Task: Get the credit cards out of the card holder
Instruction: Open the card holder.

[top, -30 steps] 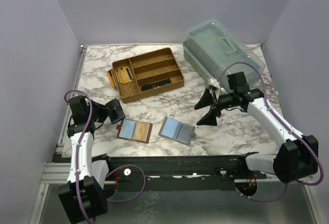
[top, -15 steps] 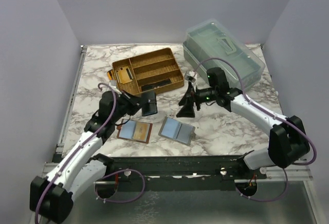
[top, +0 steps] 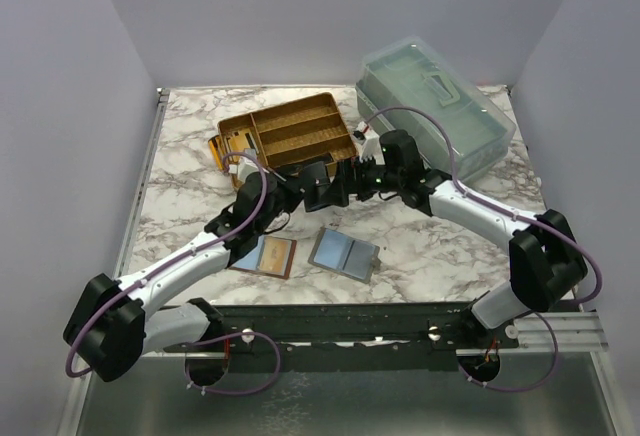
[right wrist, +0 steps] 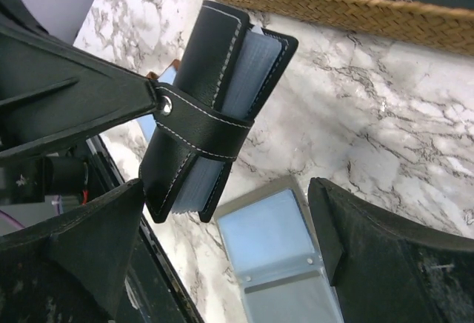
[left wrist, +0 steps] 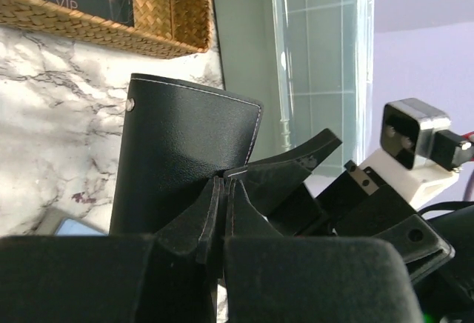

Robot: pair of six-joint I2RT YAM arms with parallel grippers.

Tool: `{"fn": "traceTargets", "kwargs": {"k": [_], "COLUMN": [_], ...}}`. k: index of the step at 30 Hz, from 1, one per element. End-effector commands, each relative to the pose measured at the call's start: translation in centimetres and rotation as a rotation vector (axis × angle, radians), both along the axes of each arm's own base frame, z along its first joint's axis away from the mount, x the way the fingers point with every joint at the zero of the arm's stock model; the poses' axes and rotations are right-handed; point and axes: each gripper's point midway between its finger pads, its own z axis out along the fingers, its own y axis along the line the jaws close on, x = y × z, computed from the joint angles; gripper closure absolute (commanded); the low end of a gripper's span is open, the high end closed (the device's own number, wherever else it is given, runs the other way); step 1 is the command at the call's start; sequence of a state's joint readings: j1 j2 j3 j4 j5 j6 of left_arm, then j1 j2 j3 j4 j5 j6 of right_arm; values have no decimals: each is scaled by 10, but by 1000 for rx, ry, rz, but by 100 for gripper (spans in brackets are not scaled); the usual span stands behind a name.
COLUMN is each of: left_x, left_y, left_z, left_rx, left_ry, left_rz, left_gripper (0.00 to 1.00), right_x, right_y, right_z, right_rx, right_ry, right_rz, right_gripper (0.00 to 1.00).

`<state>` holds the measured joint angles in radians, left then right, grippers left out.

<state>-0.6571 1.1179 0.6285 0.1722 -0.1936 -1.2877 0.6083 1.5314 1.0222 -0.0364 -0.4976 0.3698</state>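
The card holder (top: 322, 188) is a closed black wallet, held in the air over the middle of the table. My left gripper (top: 302, 189) is shut on its strap tab, near the snap, as the right wrist view shows. In that view the card holder (right wrist: 211, 93) hangs strapped shut, with blue-grey pocket edges showing between its covers. The credit cards are hidden inside. My right gripper (right wrist: 226, 186) is open, and the holder's lower end lies between its fingers. In the left wrist view my left gripper (left wrist: 224, 182) pinches a thin black edge beside the holder (left wrist: 185, 152).
A grey-outside holder (top: 345, 253) and a brown holder (top: 272, 254) lie open on the marble near the front edge. A wicker tray (top: 346, 126) holding gold cards (top: 237, 143) stands behind the arms. A clear plastic box (top: 435, 96) stands at the back right.
My left arm has carried the black holder from the left side to the centre. My right gripper has swung left, still open, until it reached the holder.
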Motion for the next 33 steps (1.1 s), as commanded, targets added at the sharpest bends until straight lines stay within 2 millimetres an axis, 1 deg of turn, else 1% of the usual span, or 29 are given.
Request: {"fn": "traceTargets", "kwargs": {"k": [1, 3, 5, 7, 10, 13, 16, 18, 20, 23, 25, 27, 29, 32, 33], "left_x": [13, 10, 7, 5, 1, -3, -6, -7, -6, -2, 1, 4, 5, 2, 1], "left_y": [-8, -10, -10, -10, -7, -3, 1, 2, 0, -10, -18, -27, -38, -61, -65], "left_z": [48, 48, 49, 51, 54, 54, 54, 55, 59, 70, 78, 83, 85, 84, 85], "left_rx": [-150, -176, -196, -214, -241, -268, -286, -293, -296, -295, -292, -284, -266, -217, -183], "left_ry": [-112, -110, -111, -113, -116, -108, -105, -106, -111, -122, -130, -134, -138, -148, -172], "left_rz": [55, 53, 52, 53, 56, 61, 70, 76, 70, 39, 13, -18, -67, -190, -221], "left_gripper": [100, 100, 100, 100, 100, 100, 100, 100, 100, 100, 100, 100, 100, 100, 99], "right_x": [4, 2, 0, 1, 5, 11, 17, 23, 31, 41, 42, 40, 33, 8, 0], "right_y": [9, 14, 17, 20, 18, 12, 3, -5, -13, -27, -34, -39, -39, -33, -32], "right_z": [4, 5, 3, 0, -5, -5, -6, -14, -23, -43, -52, -59, -54, -43, -39], "right_rx": [78, 104, 119, 122, 113, 102, 60, 1, -72, -192, -247, -281, -262, -210, -199], "right_ry": [38, 56, 82, 96, 85, 24, -60, -94, -131, -145, -150, -144, -161, -208, -230], "right_rz": [-34, -21, -7, -4, -27, -53, -70, -92, -114, -145, -145, -141, -111, 35, 87], "right_gripper": [1, 3, 12, 24, 44, 71, 90, 95, 97, 100, 100, 100, 100, 100, 100]}}
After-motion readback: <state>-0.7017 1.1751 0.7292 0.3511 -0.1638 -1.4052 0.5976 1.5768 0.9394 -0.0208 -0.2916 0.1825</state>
